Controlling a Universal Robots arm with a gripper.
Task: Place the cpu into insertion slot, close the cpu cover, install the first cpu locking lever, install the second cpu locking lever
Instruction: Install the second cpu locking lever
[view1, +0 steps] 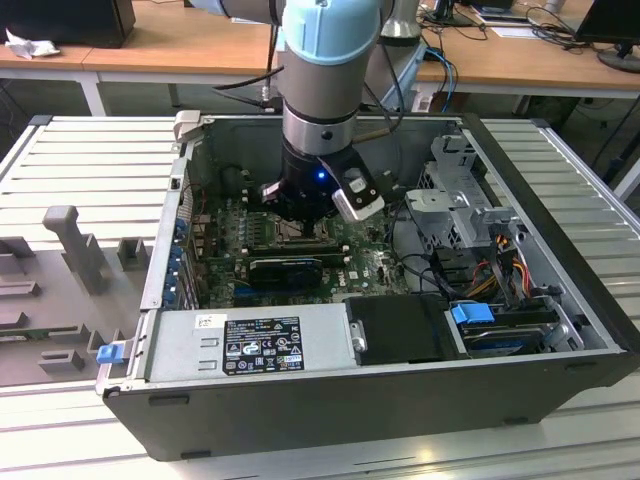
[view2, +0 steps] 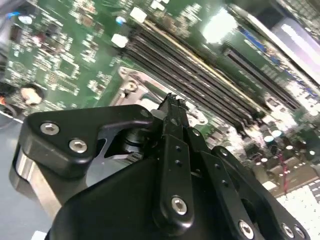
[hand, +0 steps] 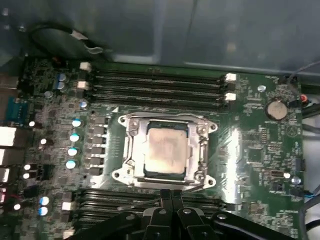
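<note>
The cpu (hand: 166, 150), a pale silver square chip, lies flat in the insertion slot (hand: 165, 174) on the green motherboard (hand: 250, 150). The cpu cover (hand: 134, 146), a silver frame, lies down around the chip. My gripper (hand: 170, 193) is shut with nothing between its fingers. It hovers just off the socket's edge, beside one bank of memory slots. In the second wrist view the closed fingertips (view2: 173, 102) point at a corner of the socket frame (view2: 131, 82). In the exterior view the gripper (view1: 300, 218) reaches down into the open computer case and partly hides the socket.
Long black memory slots (hand: 155, 82) run on both sides of the socket. A black expansion card (view1: 285, 268) sits just in front of the gripper in the exterior view. The power supply (view1: 250, 340), a drive cage (view1: 450, 200) and loose cables (view1: 495, 265) crowd the case.
</note>
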